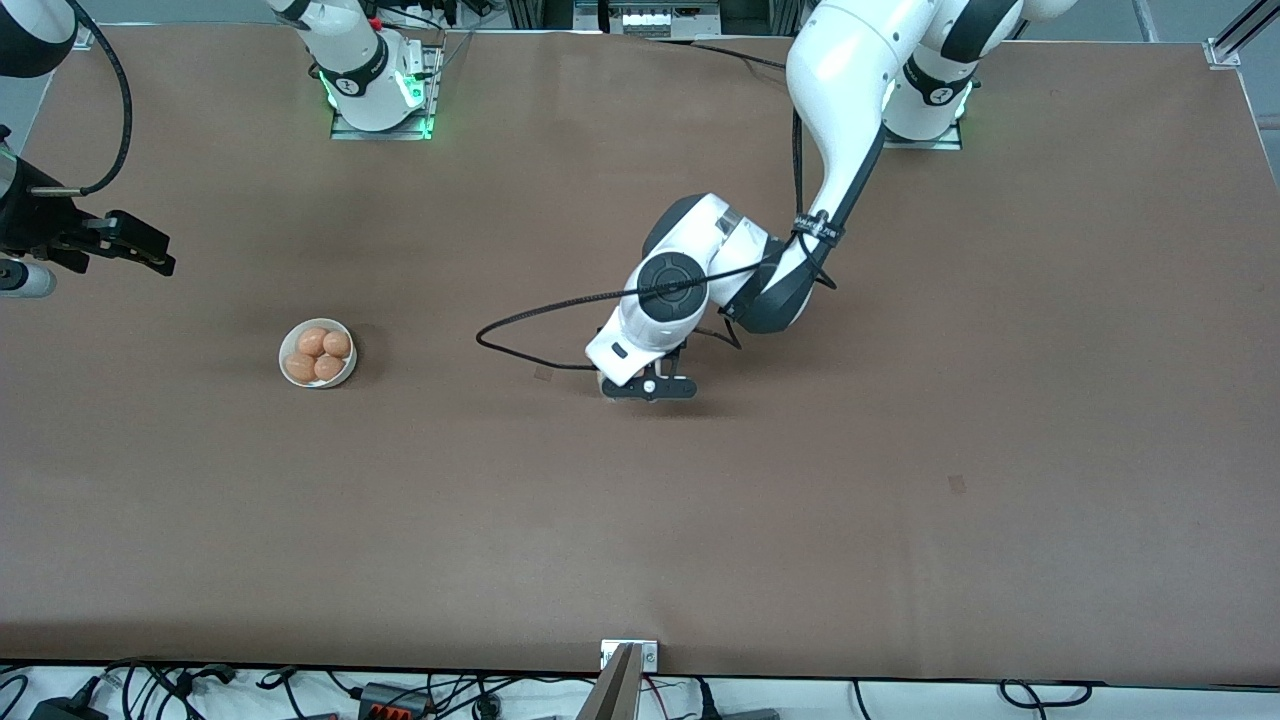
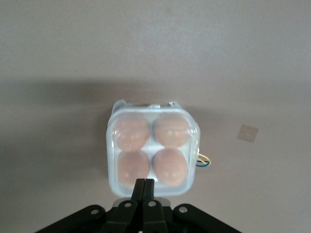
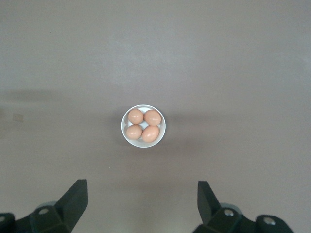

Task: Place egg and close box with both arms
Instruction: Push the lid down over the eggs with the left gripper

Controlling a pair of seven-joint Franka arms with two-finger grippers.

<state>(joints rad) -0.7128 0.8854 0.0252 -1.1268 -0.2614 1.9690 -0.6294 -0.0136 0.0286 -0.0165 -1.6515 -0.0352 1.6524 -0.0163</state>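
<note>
The box (image 2: 153, 148) stands on the brown table with its clear lid down over several light-brown eggs (image 2: 130, 133), one in each cell. I cannot tell the task's egg from the others. My left gripper (image 2: 145, 182) is shut and empty, its tips in the air above the lid. In the front view the left gripper (image 1: 655, 388) hides nearly all of the box (image 1: 604, 385). My right gripper (image 3: 142, 182) is open and empty, held high over the table near the right arm's end (image 1: 135, 245).
A round white bowl (image 1: 284, 358) with several eggs (image 1: 320, 355) stands toward the right arm's end; it also shows in the right wrist view (image 3: 124, 130). A black cable (image 1: 520, 322) loops over the table beside the left wrist.
</note>
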